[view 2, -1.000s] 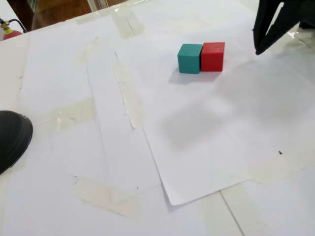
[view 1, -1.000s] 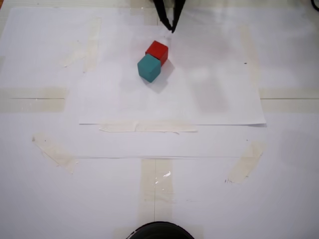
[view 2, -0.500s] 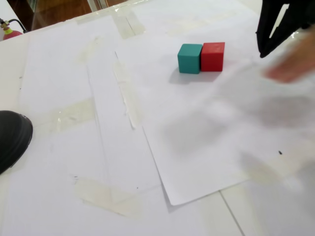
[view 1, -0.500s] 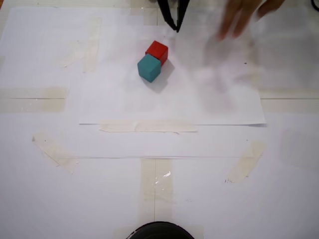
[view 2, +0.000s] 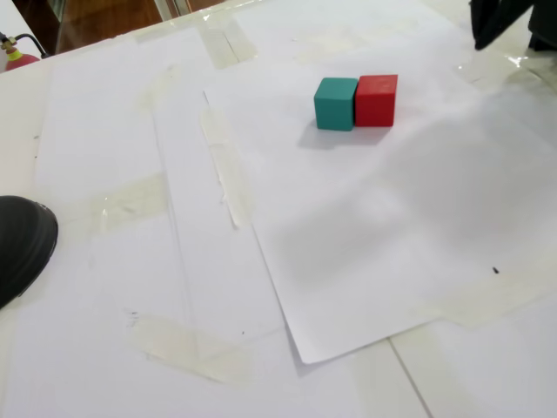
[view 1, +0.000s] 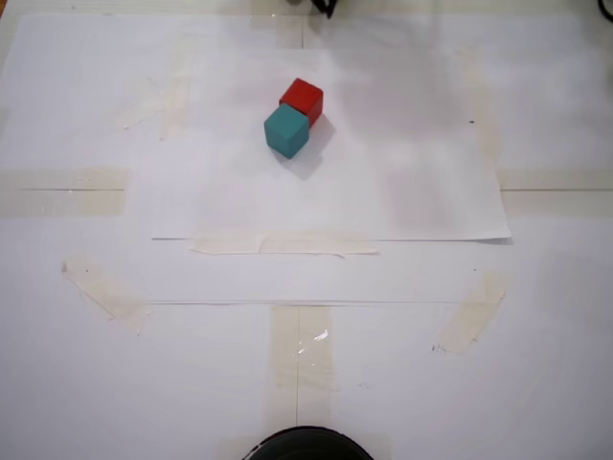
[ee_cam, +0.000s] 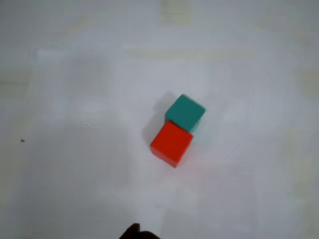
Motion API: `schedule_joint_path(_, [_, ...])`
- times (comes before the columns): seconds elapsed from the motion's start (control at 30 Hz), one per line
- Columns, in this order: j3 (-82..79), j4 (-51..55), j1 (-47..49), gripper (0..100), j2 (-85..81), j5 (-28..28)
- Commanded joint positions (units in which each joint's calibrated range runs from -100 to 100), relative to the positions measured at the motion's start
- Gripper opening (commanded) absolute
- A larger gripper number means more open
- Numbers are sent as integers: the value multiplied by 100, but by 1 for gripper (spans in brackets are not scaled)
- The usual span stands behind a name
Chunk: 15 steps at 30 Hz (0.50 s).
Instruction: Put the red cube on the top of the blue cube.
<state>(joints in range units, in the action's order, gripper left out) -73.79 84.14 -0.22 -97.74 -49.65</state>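
Wrist view shows the red cube (ee_cam: 171,143) touching the blue cube (ee_cam: 185,112) near the frame centre, both turned diagonal; a cube has no long axis. Only a dark gripper (ee_cam: 137,233) tip shows at the bottom edge, so I cannot tell if its jaws are apart.

Both fixed views show the red cube (view 1: 303,98) (view 2: 377,98) in the upper middle. Closing around it may push the touching neighbour.

One fixed view overhead, another low and oblique, wrist view downward; all sharing both touching cubes.
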Motion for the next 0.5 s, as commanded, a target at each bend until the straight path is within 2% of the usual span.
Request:
schedule_joint_path(0.0, [1501,510,-311,0,375,-181])
schedule_joint_path(0.47, [3861,453,-152,0,3208,-293])
